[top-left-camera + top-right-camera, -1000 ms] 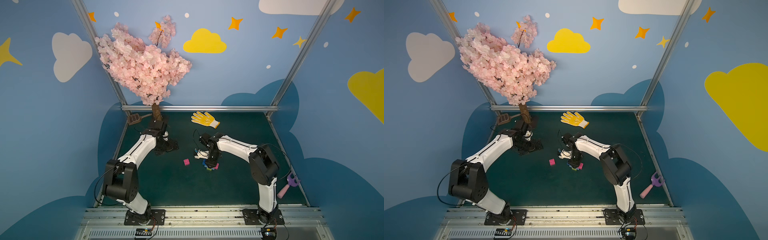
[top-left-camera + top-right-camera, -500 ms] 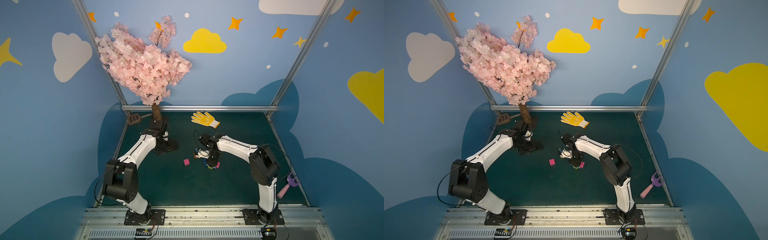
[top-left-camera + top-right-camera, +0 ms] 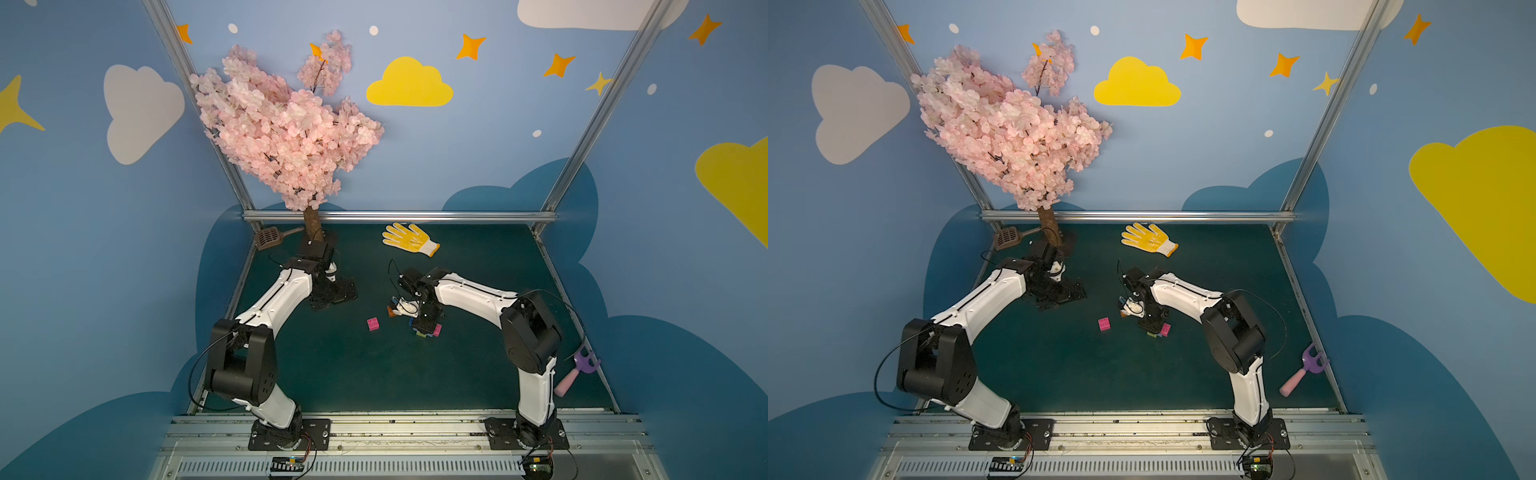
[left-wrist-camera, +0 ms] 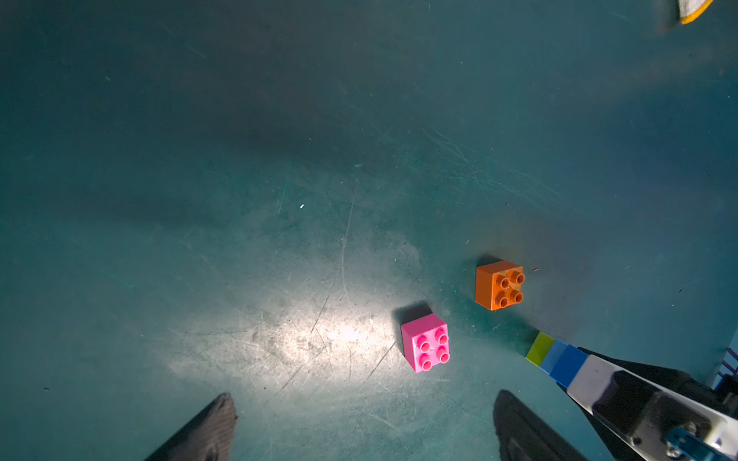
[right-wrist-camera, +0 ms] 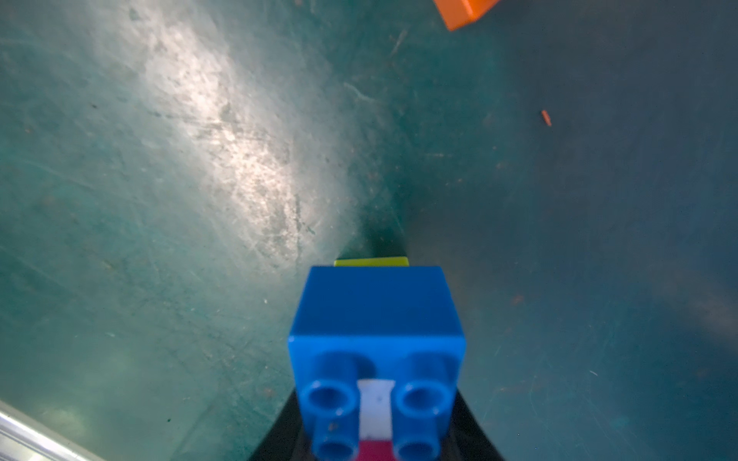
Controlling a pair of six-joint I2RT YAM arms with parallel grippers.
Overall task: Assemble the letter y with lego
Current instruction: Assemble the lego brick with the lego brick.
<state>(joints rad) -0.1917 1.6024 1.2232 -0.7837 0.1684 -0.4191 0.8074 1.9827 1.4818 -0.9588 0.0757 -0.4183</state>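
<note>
1. Two arms reached in over the green table (image 3: 353,374). Nearest their bases, at the table's right edge, lay a purple-and-pink toy rake (image 3: 578,369), well apart from the bricks.
2. Farther in, a loose pink brick (image 3: 372,323) sat studs up on the table, touching nothing.
3. Near it on the right, the right tool (image 3: 424,323) pointed downward with its fingers pressed together on the blue brick (image 5: 377,315), pinching it from two sides. That brick was joined in a stack with a light-blue brick (image 4: 554,354) next to it and a lime green brick (image 4: 540,348) at the end. A second pink brick (image 3: 436,330) showed at the side of the stack. Whether the stack rested on the table could not be told.
4. Just beyond the stack, an orange brick (image 4: 499,285) stood alone, studs up, near the loose pink brick but apart from it.
5. Farther back on the left, the left tool (image 4: 359,433) hung above the table with its fingers spread wide, holding and touching nothing.
6. At the back lay a yellow glove (image 3: 409,239), and in the left corner stood a pink blossom tree (image 3: 286,124).
</note>
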